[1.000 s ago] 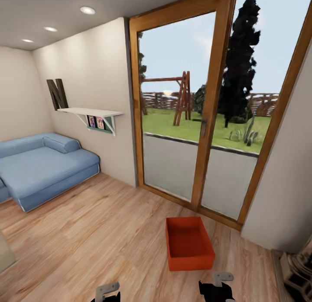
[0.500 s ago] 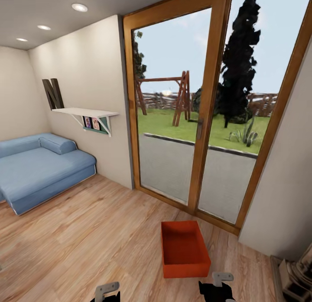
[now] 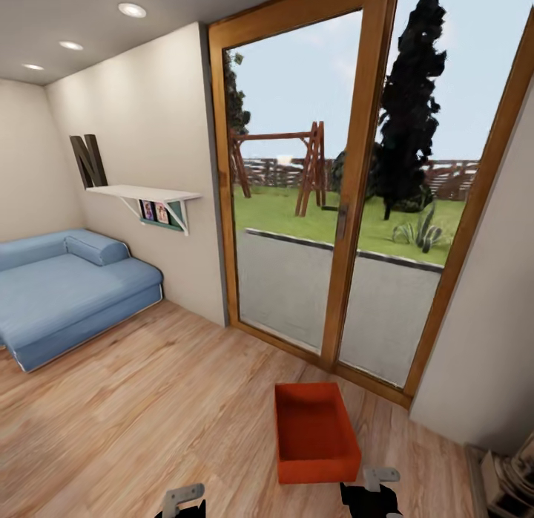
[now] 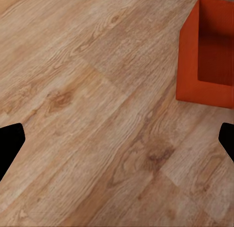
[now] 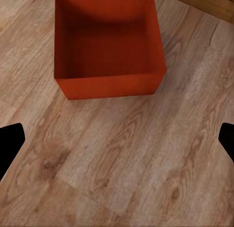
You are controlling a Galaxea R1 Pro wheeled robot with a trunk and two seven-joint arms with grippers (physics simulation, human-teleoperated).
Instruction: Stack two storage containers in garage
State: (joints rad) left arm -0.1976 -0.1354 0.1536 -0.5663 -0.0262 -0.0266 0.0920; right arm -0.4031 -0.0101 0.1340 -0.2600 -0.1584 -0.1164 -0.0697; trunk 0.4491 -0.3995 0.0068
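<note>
1. The living room: a wood-plank floor (image 3: pixel 148 399) runs to the glass doors (image 3: pixel 348 206) at the far right, with a blue sofa (image 3: pixel 67 288) at the far left under a white shelf (image 3: pixel 141 195).
2. One red bin (image 3: pixel 315 433) sits on the planks just inside the doors, open side up, empty, near the robot and a little to its right. A second bin is not in sight here.
3. The right gripper (image 5: pixel 117 141) hangs over bare floor just short of the bin's near wall, jaws spread wide and empty.
4. The left gripper (image 4: pixel 117 141) is also wide and empty, with the bin off to its right.
5. Judged step: the approach for the first pickup. Next, the robot likely needs to close in, lower the arms and take the bin by its walls.
</note>
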